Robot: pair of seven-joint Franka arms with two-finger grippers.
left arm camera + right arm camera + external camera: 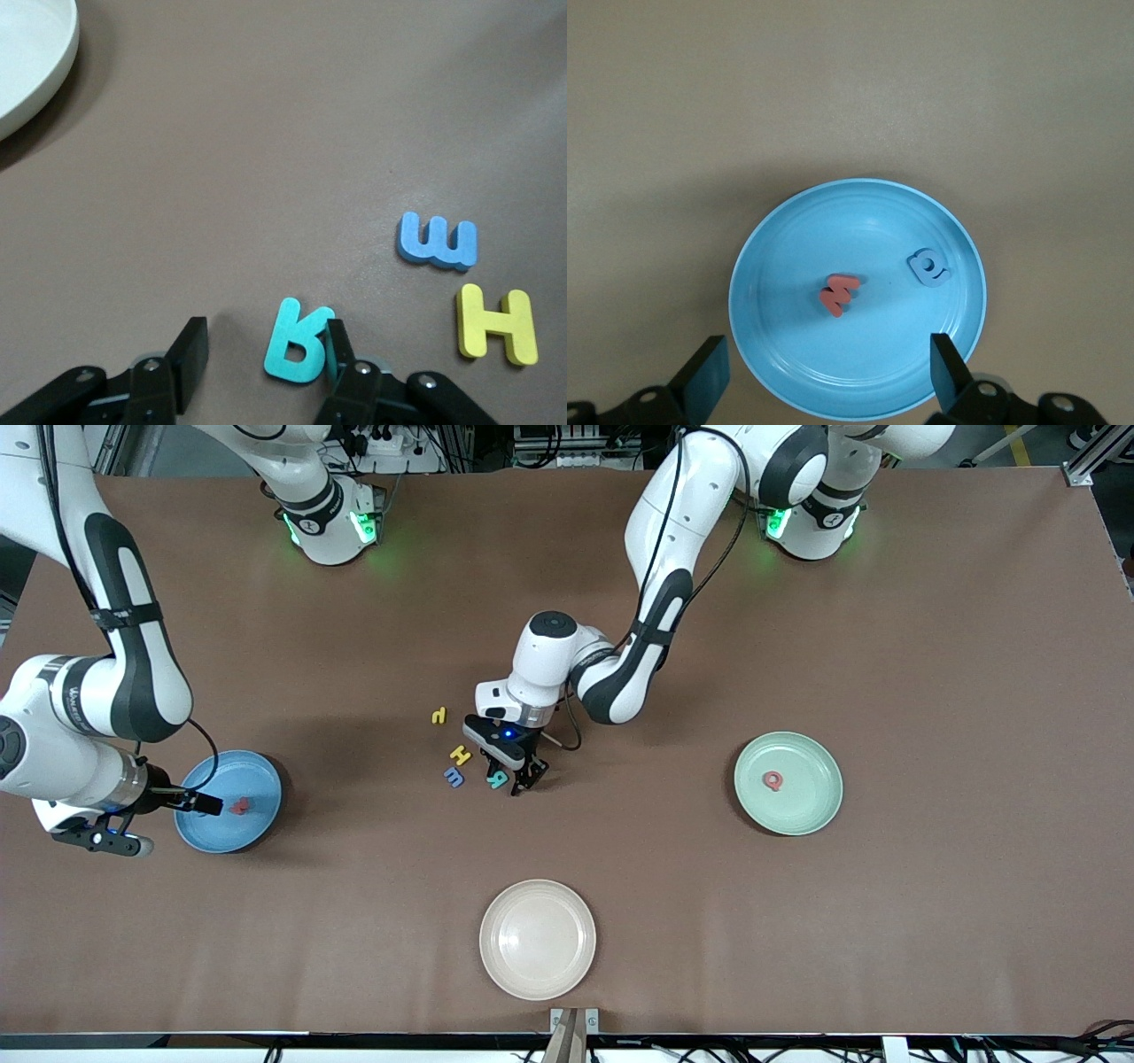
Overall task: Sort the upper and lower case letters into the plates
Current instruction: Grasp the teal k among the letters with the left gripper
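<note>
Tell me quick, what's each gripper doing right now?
Left gripper: part-closed at the teal letter, grip not certain.
Right gripper: open, empty, over the blue plate.

The light is bright and even, coming from above. Soft dark shadows lie under the left gripper (523,777) and beside the plates (229,802). Everything looks sharp, with no glare.

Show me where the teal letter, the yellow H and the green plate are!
teal letter (295,343), left wrist view, on its flat face.
yellow H (496,326), left wrist view, on its crossbar.
green plate (811,802), front view, on its inside.
</note>
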